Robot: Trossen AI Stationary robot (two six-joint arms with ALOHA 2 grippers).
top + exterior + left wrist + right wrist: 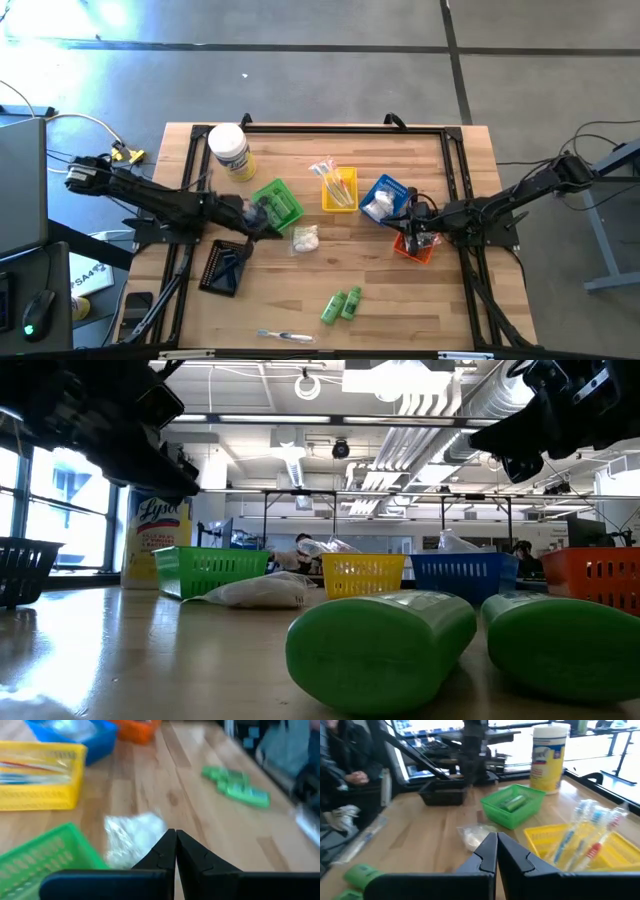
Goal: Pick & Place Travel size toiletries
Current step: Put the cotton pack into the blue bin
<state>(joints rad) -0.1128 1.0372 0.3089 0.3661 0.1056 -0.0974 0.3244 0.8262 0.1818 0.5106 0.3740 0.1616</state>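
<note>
Two green tubes [341, 304] lie side by side on the table [400, 290], well apart from the green tray [283, 199], which holds more tubes; a white packet [305, 238] rests just beside that tray and a wrapped toothbrush [285, 335] lies farther off near the tubes. Left tool [262, 219] hovers at the green tray's edge, fingers shut and empty, while the right tool [408, 222], also shut and empty, hangs well across from the tray between the blue tray [392, 187] and orange tray [420, 254].

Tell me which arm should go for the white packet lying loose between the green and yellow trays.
Left, probably. The left gripper, shut and empty, sits by the green tray, close to the white packet. The right gripper, shut, is over by the orange tray.
</note>
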